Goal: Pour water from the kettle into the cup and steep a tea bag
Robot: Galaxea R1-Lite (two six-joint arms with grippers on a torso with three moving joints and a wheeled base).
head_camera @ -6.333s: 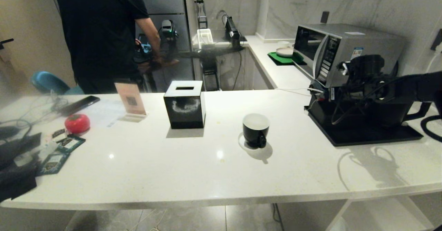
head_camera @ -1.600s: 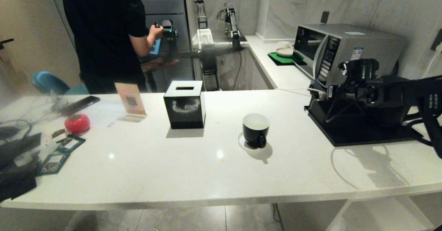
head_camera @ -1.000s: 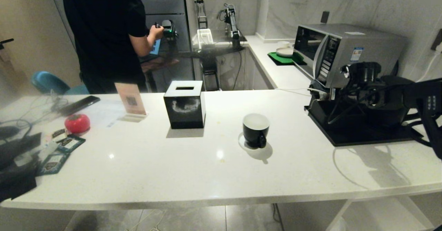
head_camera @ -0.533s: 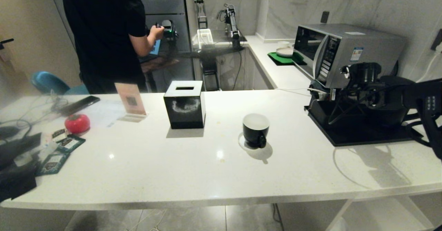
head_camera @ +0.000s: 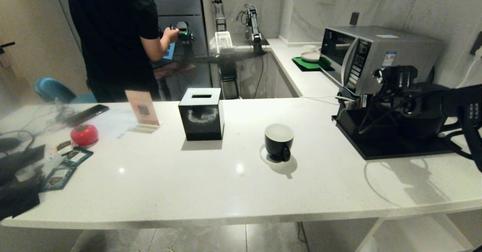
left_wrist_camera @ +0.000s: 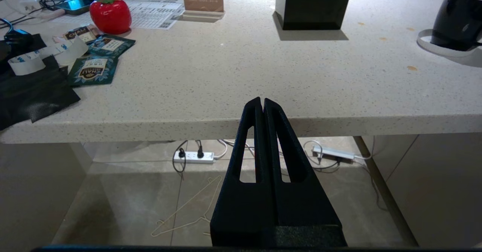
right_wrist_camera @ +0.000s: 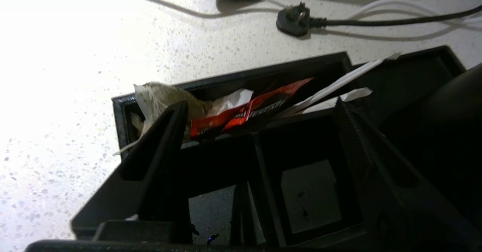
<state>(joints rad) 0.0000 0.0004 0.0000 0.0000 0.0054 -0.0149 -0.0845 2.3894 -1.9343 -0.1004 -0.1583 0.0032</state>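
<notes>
The cup [head_camera: 278,142], glossy black with a white inside, stands on a saucer mid-counter, and shows again in the left wrist view [left_wrist_camera: 457,22]. The kettle [head_camera: 429,126] stands on the black tray [head_camera: 391,148] at the right, largely hidden behind my right arm; its dark body [right_wrist_camera: 444,131] fills one side of the right wrist view. My right gripper [right_wrist_camera: 260,102] hangs open over the tray's compartments, holding nothing. A pale tea bag [right_wrist_camera: 158,93] lies in the end compartment beside one finger. My left gripper [left_wrist_camera: 262,100] is shut and empty, parked below the counter's front edge.
Red packets [right_wrist_camera: 248,110] and white sticks [right_wrist_camera: 339,84] share the tea bag's compartment. A black tissue box [head_camera: 201,114], a card stand [head_camera: 142,110], a red tomato-shaped object [head_camera: 84,134] and tea sachets [head_camera: 60,176] stand further left. A microwave [head_camera: 372,56] is behind the tray. A person [head_camera: 113,37] stands beyond the counter.
Over the last second my right arm has hardly shifted above the tray. The cup and other counter objects have stayed put; the person keeps the same stance.
</notes>
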